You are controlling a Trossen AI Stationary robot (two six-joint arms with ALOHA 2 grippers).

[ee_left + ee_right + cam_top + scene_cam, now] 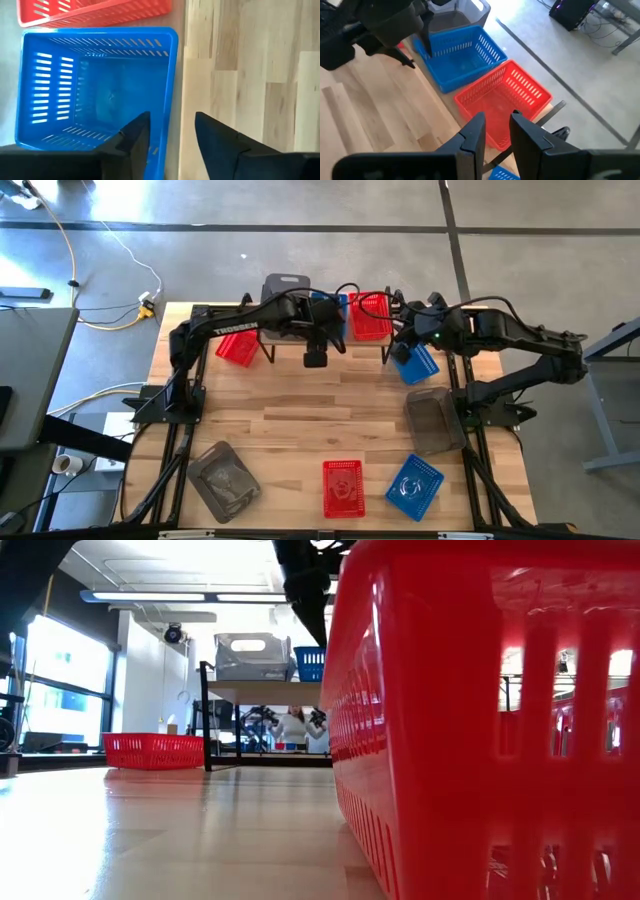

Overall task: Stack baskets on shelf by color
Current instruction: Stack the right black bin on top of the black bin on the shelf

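1. The blue basket (97, 87) sits on the shelf (547, 111), between a grey basket (457, 12) and a red basket (502, 97). The left gripper (172, 132) hangs just over it, its fingers parted, one inside the near wall and one outside. Nothing is clamped. If the arm lifts while a finger catches the mesh, the basket could be dragged off the plank's edge, which lies right beside that wall.

2. That near wall looks flush with the shelf's front edge in the left wrist view. A sideways nudge on withdrawal may tip the blue basket onto the table (300, 405).

3. The right gripper (497, 125) hovers over the red basket on the shelf, fingers partly apart with nothing visible between them. A second blue basket (415, 363) lies close under that arm by the shelf's end. Whether it touches the gripper I cannot tell. Both arms crowd the same short shelf, so they could collide if both move at once.

4. Six baskets are not yet on the shelf: red (237, 347) beside its left end, and grey (434, 423), grey (224, 477), red (342, 487) and blue (414, 485) nearer the front. Stacking a colour on the wrong pile would spoil the sort.
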